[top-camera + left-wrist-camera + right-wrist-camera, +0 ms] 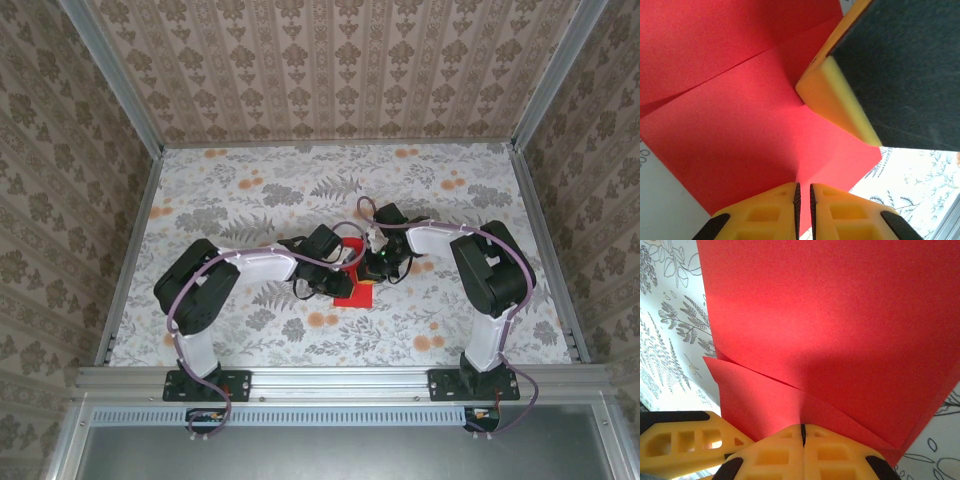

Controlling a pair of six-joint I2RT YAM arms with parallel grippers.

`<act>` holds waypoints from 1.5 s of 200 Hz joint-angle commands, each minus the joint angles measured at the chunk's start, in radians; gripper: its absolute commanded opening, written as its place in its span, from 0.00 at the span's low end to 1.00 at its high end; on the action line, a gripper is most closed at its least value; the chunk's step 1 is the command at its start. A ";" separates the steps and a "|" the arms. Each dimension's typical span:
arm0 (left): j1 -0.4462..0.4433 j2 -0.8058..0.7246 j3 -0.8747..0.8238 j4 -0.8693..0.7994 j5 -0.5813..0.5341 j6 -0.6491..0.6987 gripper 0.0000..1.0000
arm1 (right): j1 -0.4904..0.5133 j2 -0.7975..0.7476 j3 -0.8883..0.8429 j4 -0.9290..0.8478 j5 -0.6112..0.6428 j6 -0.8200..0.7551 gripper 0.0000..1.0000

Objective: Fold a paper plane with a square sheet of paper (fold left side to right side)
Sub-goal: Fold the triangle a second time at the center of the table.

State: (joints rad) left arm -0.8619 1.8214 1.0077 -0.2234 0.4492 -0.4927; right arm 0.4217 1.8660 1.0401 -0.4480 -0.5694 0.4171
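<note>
The square sheet of paper (356, 292) is bright red and lies creased on the flowered tabletop (250, 190) between the two arms. In the left wrist view the paper (740, 125) shows a diagonal fold line. My left gripper (803, 192) has its jaws almost together, a thin empty slit between them, its tips down on the sheet near a corner. One of the right fingers (840, 100) presses on the fold. In the right wrist view my right gripper (802, 429) is shut, its tips on the paper (830, 315) beside an overlapping flap edge. From above, the left gripper (338, 268) and right gripper (378, 262) meet over the sheet.
Patterned walls enclose the table on three sides, with metal rails (130, 260) along the left and right edges. Both arm bases (205, 385) sit on the near rail. A left finger (680, 440) shows beside the right gripper, very close.
</note>
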 commanded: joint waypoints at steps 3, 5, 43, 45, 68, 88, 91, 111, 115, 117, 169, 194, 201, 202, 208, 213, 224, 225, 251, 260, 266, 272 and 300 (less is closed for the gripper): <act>0.013 0.018 0.020 0.000 0.019 0.013 0.16 | 0.000 0.045 0.001 -0.059 0.077 -0.019 0.06; 0.014 0.018 0.020 -0.001 0.019 0.013 0.16 | 0.000 0.045 0.001 -0.060 0.078 -0.018 0.06; 0.018 0.015 -0.008 -0.014 0.018 0.004 0.16 | -0.002 0.050 0.009 -0.079 0.092 -0.027 0.06; 0.017 0.015 -0.009 -0.014 0.018 0.004 0.16 | -0.003 0.050 0.011 -0.080 0.093 -0.027 0.06; 0.017 0.002 -0.042 -0.012 0.019 -0.004 0.16 | -0.005 0.060 0.021 -0.084 0.103 -0.035 0.06; 0.019 -0.018 -0.064 -0.010 0.013 -0.008 0.16 | -0.008 0.065 0.028 -0.119 0.113 -0.040 0.06; 0.020 -0.022 -0.067 -0.010 0.013 -0.009 0.16 | -0.009 0.065 0.029 -0.121 0.116 -0.041 0.06; 0.021 -0.036 -0.081 -0.013 0.014 -0.009 0.16 | -0.013 0.071 0.034 -0.128 0.123 -0.043 0.06; 0.021 -0.039 -0.084 -0.014 0.013 -0.010 0.16 | -0.012 0.071 0.034 -0.130 0.123 -0.044 0.06; 0.021 -0.041 -0.086 -0.014 0.012 -0.010 0.16 | -0.013 0.071 0.034 -0.131 0.124 -0.044 0.06; 0.021 -0.075 -0.133 -0.013 0.005 -0.021 0.16 | -0.020 0.072 0.040 -0.143 0.132 -0.050 0.06; 0.023 -0.084 -0.152 -0.011 0.000 -0.027 0.15 | -0.021 0.073 0.038 -0.144 0.133 -0.051 0.06; 0.024 -0.088 -0.156 -0.011 0.000 -0.028 0.15 | -0.021 0.073 0.038 -0.144 0.134 -0.051 0.06; 0.024 -0.089 -0.156 -0.011 -0.002 -0.028 0.15 | -0.021 0.072 0.038 -0.144 0.134 -0.051 0.06; 0.026 -0.091 -0.159 -0.013 -0.001 -0.027 0.15 | -0.021 0.071 0.037 -0.143 0.134 -0.051 0.06; 0.027 -0.093 -0.163 -0.014 -0.004 -0.027 0.15 | -0.021 0.071 0.037 -0.144 0.134 -0.053 0.06; 0.030 -0.101 -0.169 -0.015 -0.004 -0.029 0.14 | -0.021 0.072 0.037 -0.144 0.134 -0.052 0.06; 0.031 -0.101 -0.170 -0.016 -0.004 -0.029 0.14 | -0.021 0.072 0.038 -0.145 0.134 -0.052 0.06; 0.034 -0.115 -0.187 -0.017 -0.008 -0.031 0.14 | -0.020 0.074 0.035 -0.146 0.135 -0.053 0.06; 0.036 -0.120 -0.191 -0.019 -0.008 -0.032 0.14 | -0.021 0.074 0.035 -0.146 0.135 -0.055 0.06; 0.036 -0.123 -0.194 -0.021 -0.010 -0.032 0.14 | -0.021 0.074 0.037 -0.146 0.135 -0.054 0.06; 0.037 -0.126 -0.197 -0.021 -0.012 -0.033 0.14 | -0.021 0.075 0.037 -0.147 0.134 -0.055 0.06; 0.038 -0.141 -0.212 -0.024 -0.015 -0.035 0.13 | -0.021 0.077 0.038 -0.149 0.138 -0.057 0.06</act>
State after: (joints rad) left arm -0.8295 1.7035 0.8272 -0.1616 0.4526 -0.5102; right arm 0.4171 1.8919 1.0878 -0.5167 -0.5541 0.3698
